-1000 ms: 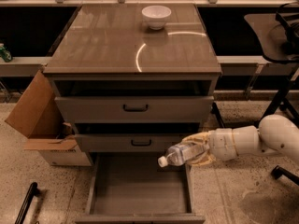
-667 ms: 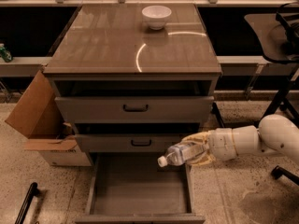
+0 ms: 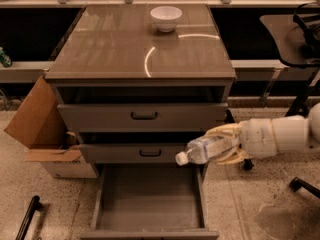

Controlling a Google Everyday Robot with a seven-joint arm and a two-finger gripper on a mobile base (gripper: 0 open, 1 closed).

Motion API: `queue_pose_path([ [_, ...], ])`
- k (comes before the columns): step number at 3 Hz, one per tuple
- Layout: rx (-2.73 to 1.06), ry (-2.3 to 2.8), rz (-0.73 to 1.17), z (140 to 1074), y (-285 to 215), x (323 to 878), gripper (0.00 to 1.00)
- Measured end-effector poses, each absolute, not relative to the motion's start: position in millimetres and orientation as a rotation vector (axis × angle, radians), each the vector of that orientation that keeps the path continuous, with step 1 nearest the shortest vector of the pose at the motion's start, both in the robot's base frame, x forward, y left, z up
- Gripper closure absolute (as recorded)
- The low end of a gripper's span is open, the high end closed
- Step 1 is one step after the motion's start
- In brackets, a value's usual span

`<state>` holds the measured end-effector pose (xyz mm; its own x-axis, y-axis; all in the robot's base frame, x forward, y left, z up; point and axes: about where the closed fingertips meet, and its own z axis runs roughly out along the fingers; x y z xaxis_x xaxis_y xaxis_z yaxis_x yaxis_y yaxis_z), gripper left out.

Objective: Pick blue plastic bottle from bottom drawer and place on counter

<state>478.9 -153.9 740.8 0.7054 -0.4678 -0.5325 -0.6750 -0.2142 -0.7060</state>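
The bottom drawer stands pulled out, its plain grey floor in view. Above its right side, the fingers reach in from the right on a white arm and are closed around the blue plastic bottle, 1 above it and 1 below. The bottle lies nearly level in the air, white cap to the left and slightly low, in front of the right end of the middle drawer. The 2 shallower drawers are partly open. A cardboard box sits left of the cabinet. On the glossy desk behind, a white bowl rests near the far edge.
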Motion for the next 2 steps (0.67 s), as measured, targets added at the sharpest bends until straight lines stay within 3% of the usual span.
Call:
queue_pose_path([
  [2,-1.795,0.872,0.158,860.7,-170.2,497.8,1.00],
])
